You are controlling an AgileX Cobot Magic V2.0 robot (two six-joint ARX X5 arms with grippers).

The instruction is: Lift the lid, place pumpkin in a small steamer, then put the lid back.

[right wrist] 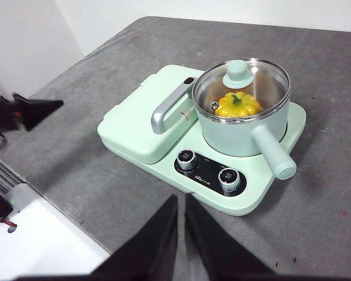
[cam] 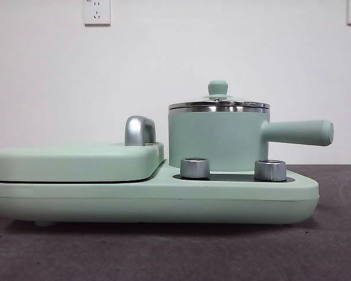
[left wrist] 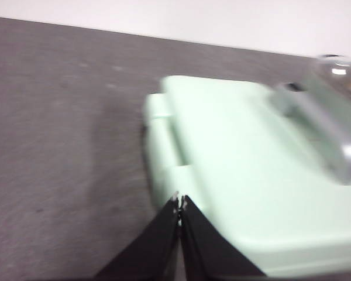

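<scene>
The small steamer stands on the right side of the mint-green base, its long handle pointing right. The lid sits on the steamer, knob up. In the right wrist view the yellow pumpkin lies inside the steamer under the glass lid. My right gripper is shut and empty, high above the table, away from the steamer. My left gripper is shut and empty, out to the left of the flat griddle cover. It also shows in the right wrist view, far from the pot.
The wide base has two silver knobs in front of the steamer. A flat mint-green griddle cover with a chrome handle fills its left half. A white block lies at the table's edge.
</scene>
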